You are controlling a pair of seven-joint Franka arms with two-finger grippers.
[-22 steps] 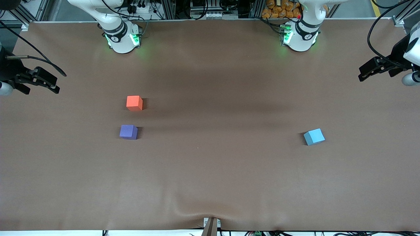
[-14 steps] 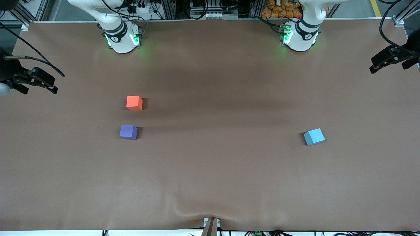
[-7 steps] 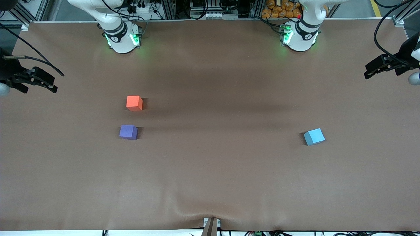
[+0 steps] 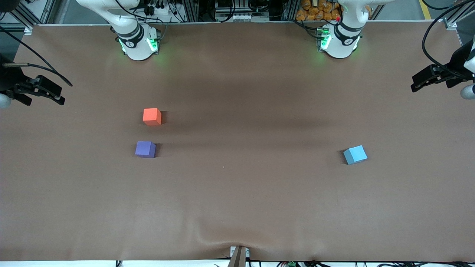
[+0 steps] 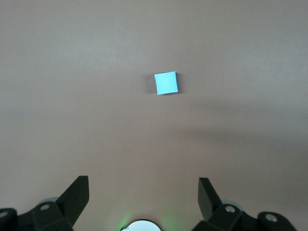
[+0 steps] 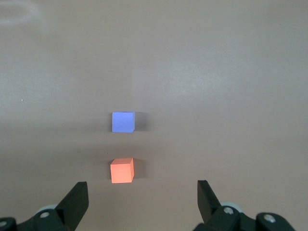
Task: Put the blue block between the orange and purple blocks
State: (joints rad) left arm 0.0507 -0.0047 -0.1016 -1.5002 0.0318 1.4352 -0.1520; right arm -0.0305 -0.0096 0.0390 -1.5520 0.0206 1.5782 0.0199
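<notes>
Clearly, nothing is held yet: the small light sky-blue matte cube (image 4: 355,154) rests on the brown-covered bench (image 4: 245,193) toward the left arm's end, well apart from the bright orange-red matte cube (image 4: 151,116) and the dark violet-purple matte cube (image 4: 145,149), which sit near each other toward the right arm's end, the purple one nearer the front camera. The left gripper (image 4: 426,81) hovers over the edge of the bench at its own end, its fingers (image 5: 77,196) spread wide and empty; the right gripper (image 4: 42,91) waits over the edge at its own end, fingers (image 6: 76,202) likewise wide and empty. The step in hand is judged to be the approach to the blue cube, best made by the left arm. Since the cube lies slightly turned on the bench, the wrist is best rotated until the fingers face two flat sides rather than corners, and the descent centred over it before closing. The gap between the orange and purple cubes looks narrow, so a grip across the faces that will not meet the neighbours is advisable, lest either be nudged at placement.
</notes>
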